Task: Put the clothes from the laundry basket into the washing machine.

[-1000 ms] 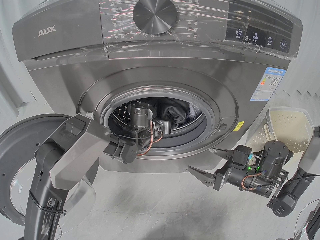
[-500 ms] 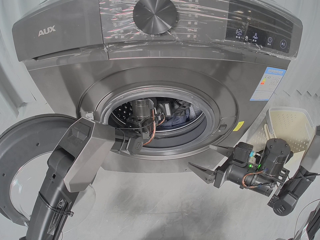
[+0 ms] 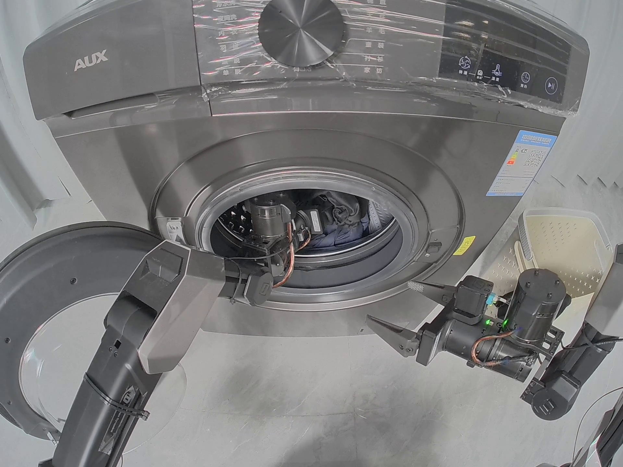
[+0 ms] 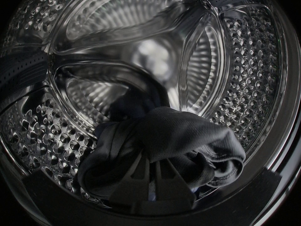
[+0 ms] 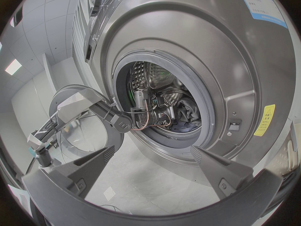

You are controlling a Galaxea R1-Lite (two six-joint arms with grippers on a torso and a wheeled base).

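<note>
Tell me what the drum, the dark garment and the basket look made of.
The drum looks like polished stainless steel: mirror glints, stamped dimples. The garment seems a dark matte knit: fine mesh texture, soft folds. The basket is probably cream plastic: smooth moulded walls with rows of small holes.

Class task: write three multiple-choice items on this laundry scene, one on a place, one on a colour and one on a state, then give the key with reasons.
1. Where is the left gripper?
A. on the floor
B. inside the drum
C. above the dial

2. What colour is the basket?
A. cream
B. red
C. blue

3. How is the right gripper?
A. shut on the basket
B. shut, empty
C. open, empty

Key:
1 B: the dimpled drum wall surrounds it, and it grips a dark garment.
2 A: its perforated wall is cream.
3 C: its fingers are spread apart with nothing between them.
</note>
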